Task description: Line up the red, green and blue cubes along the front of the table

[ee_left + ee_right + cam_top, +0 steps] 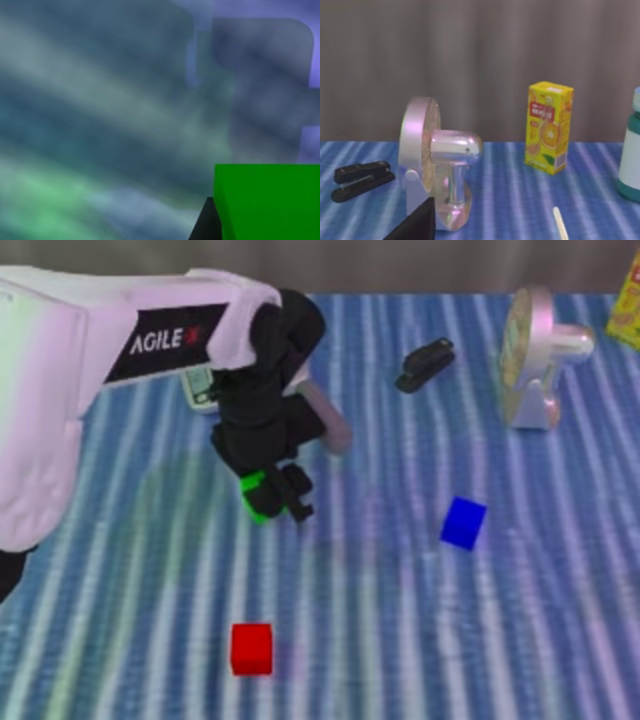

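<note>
- My left gripper (275, 495) clenched on green cube (258, 494), left-centre of table (560, 640).
- Red cube (251, 649) front; blue cube (463, 522) right of centre.
- Right gripper state: can't tell.

From my left wrist camera, the green cube (267, 200) fills the near corner of the picture, very close to the lens, showing one flat bright green face with a sharp straight upper edge and a straight side edge. Just beside that side edge, touching it, a dark wedge of my left pincer (206, 224) rises from the frame's edge; I can see only this one black piece. Behind both lies the bench (100, 125), blurred, with pale and bluish-green wavy stripes running slantwise, and a dark shadow patch above the cube.
</note>
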